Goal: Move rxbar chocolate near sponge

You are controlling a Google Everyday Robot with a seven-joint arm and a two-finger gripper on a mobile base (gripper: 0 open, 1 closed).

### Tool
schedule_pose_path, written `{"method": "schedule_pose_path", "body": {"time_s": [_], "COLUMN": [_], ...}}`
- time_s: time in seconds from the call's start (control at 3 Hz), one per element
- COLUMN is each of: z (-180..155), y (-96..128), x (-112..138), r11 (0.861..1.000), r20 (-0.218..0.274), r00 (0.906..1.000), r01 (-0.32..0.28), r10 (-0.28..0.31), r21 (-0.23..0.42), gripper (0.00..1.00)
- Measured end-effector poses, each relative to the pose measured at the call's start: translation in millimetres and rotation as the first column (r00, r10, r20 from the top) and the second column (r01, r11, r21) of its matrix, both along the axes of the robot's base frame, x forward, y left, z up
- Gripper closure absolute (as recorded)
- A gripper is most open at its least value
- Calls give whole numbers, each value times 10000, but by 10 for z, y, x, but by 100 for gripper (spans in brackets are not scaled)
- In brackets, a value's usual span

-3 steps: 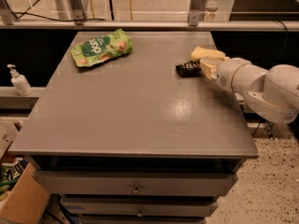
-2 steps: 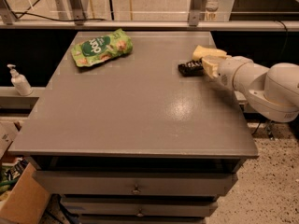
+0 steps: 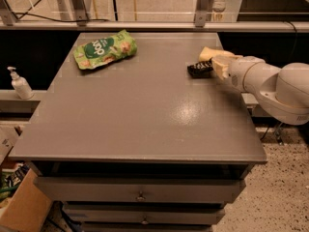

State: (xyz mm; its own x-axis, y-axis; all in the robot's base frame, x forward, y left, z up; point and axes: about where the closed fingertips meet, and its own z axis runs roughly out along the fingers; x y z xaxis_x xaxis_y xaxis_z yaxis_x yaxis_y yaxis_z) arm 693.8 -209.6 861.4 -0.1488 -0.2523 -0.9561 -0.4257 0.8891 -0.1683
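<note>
The rxbar chocolate (image 3: 198, 70), a small black wrapper, lies at the table's right side. My gripper (image 3: 214, 69) reaches in from the right on a white arm (image 3: 270, 81). It is opening at the bar's right end, low over the tabletop. The sponge (image 3: 209, 53), a pale yellow block, sits just behind the bar and gripper near the right rear edge. My cream fingers (image 3: 221, 65) partly cover it. Bar and sponge are about a finger's width apart.
A green snack pouch (image 3: 105, 49) lies at the rear left of the grey table (image 3: 140, 115). A white pump bottle (image 3: 19, 83) stands on a ledge to the left. Drawers sit below the front edge. A rail runs behind the table.
My gripper has drawn slightly to the right, and the black bar has moved with it, closer to the sponge. The pouch has not moved.
</note>
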Motion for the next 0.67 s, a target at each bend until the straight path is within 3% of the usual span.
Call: {"method": "schedule_pose_path", "body": {"time_s": [0.33,0.67], "z": [2,-12], "y": [-24,-35], "x": [-3,-14], "r11": [10000,10000], "r20": [-18,-60], "r00": [10000,9999], "r01": [61,83], "r10": [-61,-83], "r21": [-29,-40], "gripper": [13,0]}}
